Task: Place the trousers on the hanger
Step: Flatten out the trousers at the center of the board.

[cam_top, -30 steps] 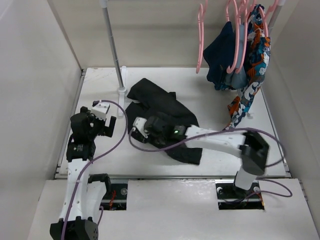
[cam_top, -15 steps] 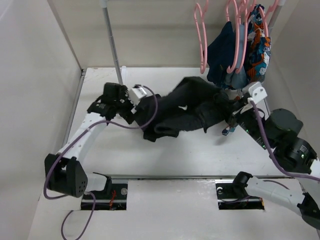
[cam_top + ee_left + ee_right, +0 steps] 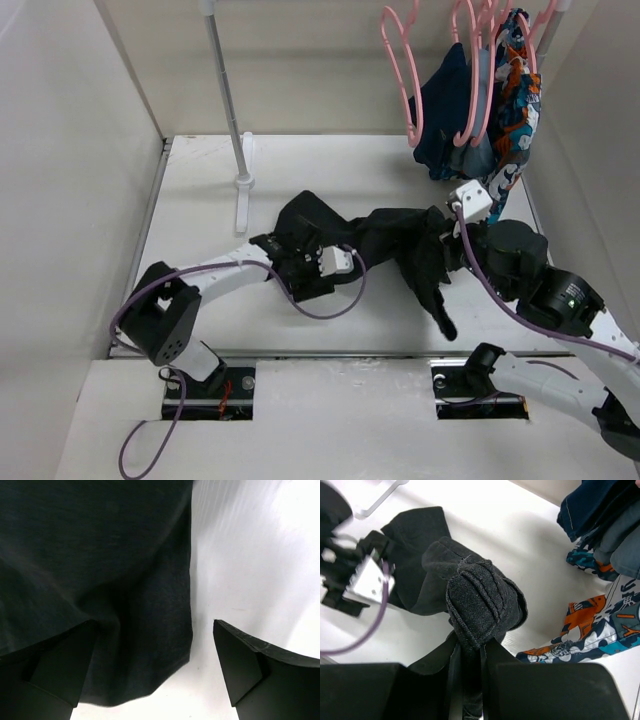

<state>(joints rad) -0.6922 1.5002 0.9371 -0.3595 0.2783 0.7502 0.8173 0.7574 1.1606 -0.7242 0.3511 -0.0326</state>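
The black trousers (image 3: pixel 385 235) stretch across the middle of the table, and one end hangs down at the near right. My right gripper (image 3: pixel 447 247) is shut on a bunched fold of them (image 3: pixel 480 605), held high above the table. My left gripper (image 3: pixel 298 275) is open and low over their left end. In the left wrist view the fabric (image 3: pixel 100 580) lies by the left finger (image 3: pixel 60 672), and bare table lies by the right finger (image 3: pixel 250 670). The empty pink hanger (image 3: pixel 402 70) hangs from the rail at the back, left of the clothed hangers.
A navy garment (image 3: pixel 445 120) and a patterned garment (image 3: pixel 505 150) hang on pink hangers at the back right, close behind my right gripper. The rack's upright pole (image 3: pixel 225 90) stands on a white foot (image 3: pixel 243 185) at the back left. White walls enclose the table.
My left arm has swung from the back left to the near side of the trousers' left end. My right gripper has lifted its fold of the trousers, and one end now hangs down.
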